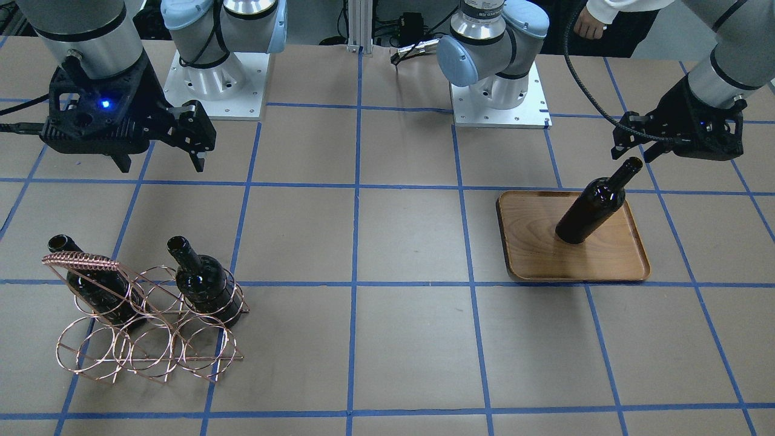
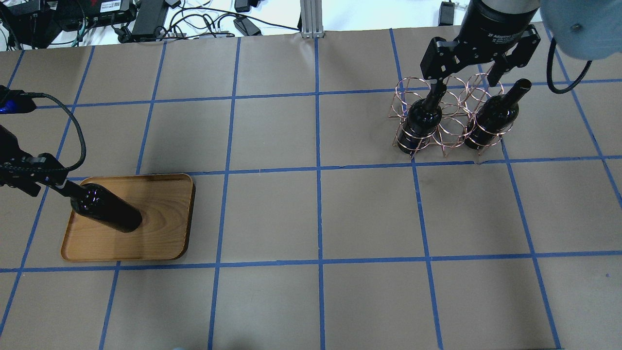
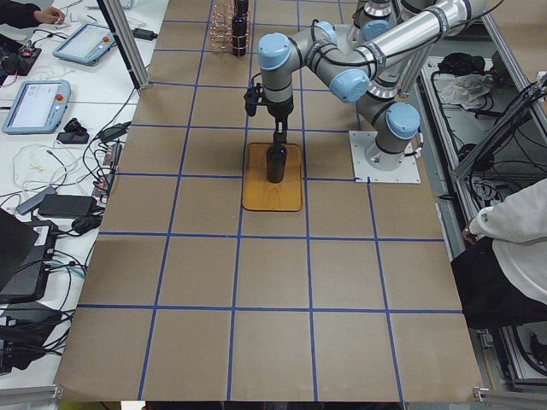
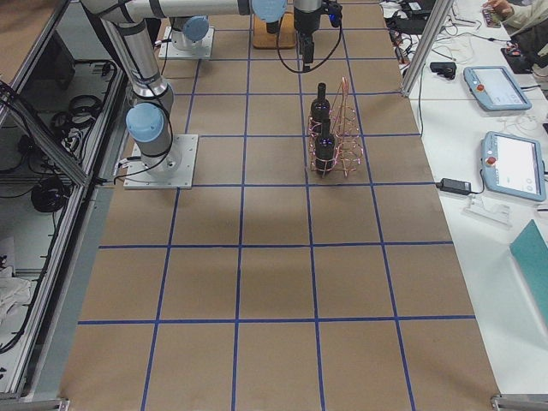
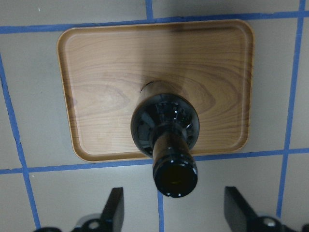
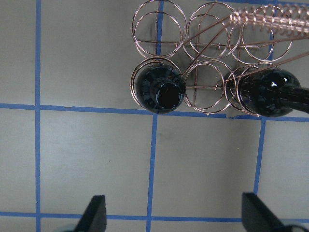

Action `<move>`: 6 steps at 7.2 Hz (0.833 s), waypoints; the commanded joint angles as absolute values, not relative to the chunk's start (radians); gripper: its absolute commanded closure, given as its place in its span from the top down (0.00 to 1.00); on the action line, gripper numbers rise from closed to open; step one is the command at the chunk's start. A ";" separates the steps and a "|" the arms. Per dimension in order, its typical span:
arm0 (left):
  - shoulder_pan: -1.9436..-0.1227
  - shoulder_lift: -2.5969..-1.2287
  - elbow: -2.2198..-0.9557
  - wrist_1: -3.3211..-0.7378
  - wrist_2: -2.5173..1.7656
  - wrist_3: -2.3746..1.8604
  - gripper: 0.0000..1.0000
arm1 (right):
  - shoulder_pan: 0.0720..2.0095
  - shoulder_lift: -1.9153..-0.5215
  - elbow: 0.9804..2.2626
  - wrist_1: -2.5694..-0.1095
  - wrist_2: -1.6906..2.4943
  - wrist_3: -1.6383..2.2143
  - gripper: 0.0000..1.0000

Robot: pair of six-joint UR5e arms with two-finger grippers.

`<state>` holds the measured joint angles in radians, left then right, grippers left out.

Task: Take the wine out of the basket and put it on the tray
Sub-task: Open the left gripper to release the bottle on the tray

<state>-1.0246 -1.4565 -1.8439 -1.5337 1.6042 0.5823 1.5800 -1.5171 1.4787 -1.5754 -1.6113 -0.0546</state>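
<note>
Three dark bottles were in view. The wine [image 1: 590, 209] stood upright on the tray [image 1: 605, 260], roughly at its middle. The left end effector [image 1: 633, 156] hung just above the bottle's open mouth, its fingers [image 5: 114, 209] spread wide to either side of the neck, touching nothing and holding nothing.

Well apart on the counter [image 1: 412, 242], the basket [image 1: 151, 351] held the other two, each upright in a ring of the row nearer the robot, with an empty ring between them. The first bottle [image 1: 91, 284] stood under the slanting coil-wrapped handle [image 1: 82, 261], whose wire struts crossed beside its neck. The second bottle [image 1: 203, 281] rose clear at the opposite end. The right end effector [image 1: 161, 160] hovered over the counter on the robot's side of the basket, fingers fully parted and empty.

Blue tape lines [image 1: 357, 242] gridded the counter, and an operator's hand [image 1: 588, 24] showed past its far edge, behind the arm bases.
</note>
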 commanded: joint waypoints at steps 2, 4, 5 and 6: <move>-1.082 -1.433 -1.797 -1.543 1.591 0.470 1.00 | 1.580 -1.517 1.480 -1.575 -1.612 -0.055 1.00; -1.294 -1.448 -1.700 -1.589 1.597 0.140 1.00 | 1.580 -1.517 1.479 -1.575 -1.611 -0.049 1.00; -1.402 -1.447 -1.663 -1.609 1.597 -0.003 1.00 | 1.580 -1.517 1.479 -1.577 -1.611 -0.057 1.00; -1.490 -1.454 -1.629 -1.606 1.585 -0.128 1.00 | 1.580 -1.517 1.480 -1.575 -1.611 -0.055 1.00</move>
